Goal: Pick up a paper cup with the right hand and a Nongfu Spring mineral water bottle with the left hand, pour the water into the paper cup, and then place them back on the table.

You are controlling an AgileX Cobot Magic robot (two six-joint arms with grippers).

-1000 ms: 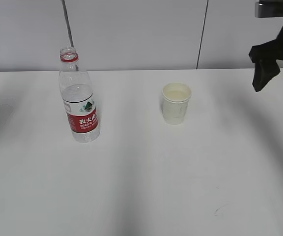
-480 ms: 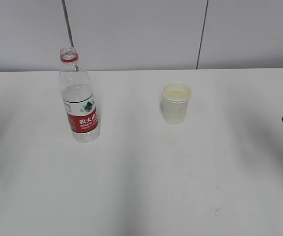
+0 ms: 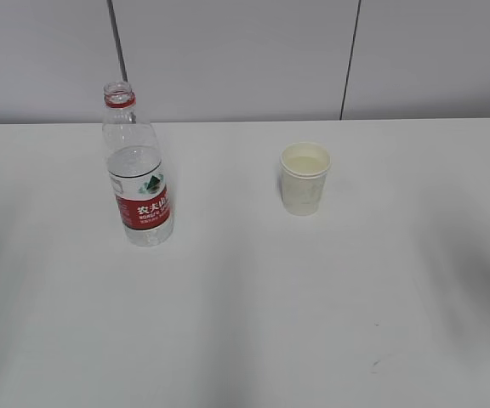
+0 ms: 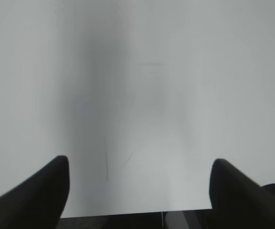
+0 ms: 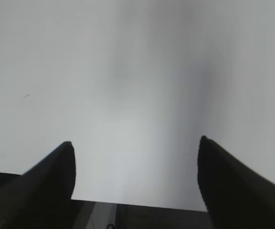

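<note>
The Nongfu Spring mineral water bottle (image 3: 138, 174) stands upright and uncapped on the left of the white table (image 3: 253, 323), with water (image 3: 133, 161) up to about its shoulder. The paper cup (image 3: 304, 178) stands upright right of centre, with liquid in its pale inside. Neither arm shows in the exterior view. In the left wrist view my left gripper (image 4: 140, 164) is open and empty over bare table near its edge. In the right wrist view my right gripper (image 5: 136, 148) is open and empty over bare table near its edge. Neither wrist view shows the bottle or cup.
A grey panelled wall (image 3: 245, 59) runs behind the table's far edge. Faint small marks (image 3: 374, 365) sit on the table's front right. Soft shadows lie across the tabletop. The table's front edge shows at the bottom of both wrist views.
My right arm, at the upper right a second ago, dropped to the right edge and has now left the exterior view. The bottle and cup have not moved.
</note>
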